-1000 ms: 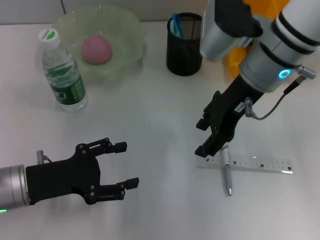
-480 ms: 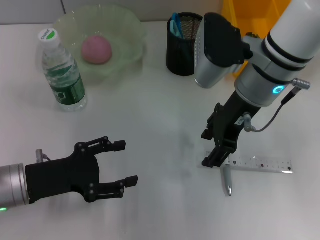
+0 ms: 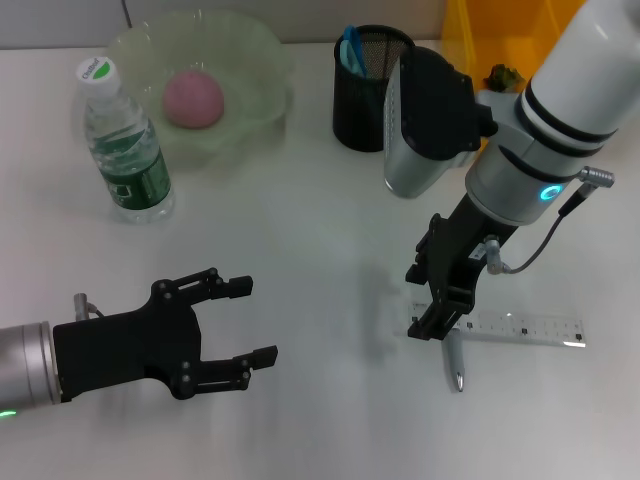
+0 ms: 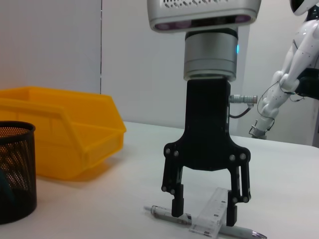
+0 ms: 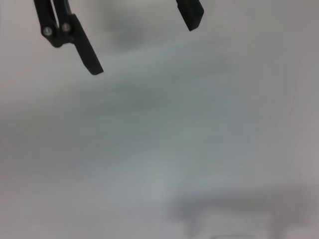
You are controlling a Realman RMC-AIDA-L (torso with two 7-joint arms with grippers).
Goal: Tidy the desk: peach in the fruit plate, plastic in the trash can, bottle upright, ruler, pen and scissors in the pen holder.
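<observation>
Descending, right gripper [image 3: 428,318] has lowered, jaws apart, astride pen [image 3: 455,362] and ruler [image 3: 520,328]; pen grasp probably next.

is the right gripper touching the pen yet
Cannot tell. In the left wrist view the right gripper stands open astride the pen and ruler, its fingers at pen level, but no contact or gap shows plainly.

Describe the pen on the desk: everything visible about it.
The pen is slim and silver-grey, looking like metal or plastic, with a pointed tip. It lies flat on the white desk, its tip toward the robot. It passes under the clear ruler, crossing it near one end. The right claw stands open directly over the crossing, one finger on each side of the ruler, fingertips close to the pen; contact cannot be told. Its upper end is hidden in the head view.
</observation>
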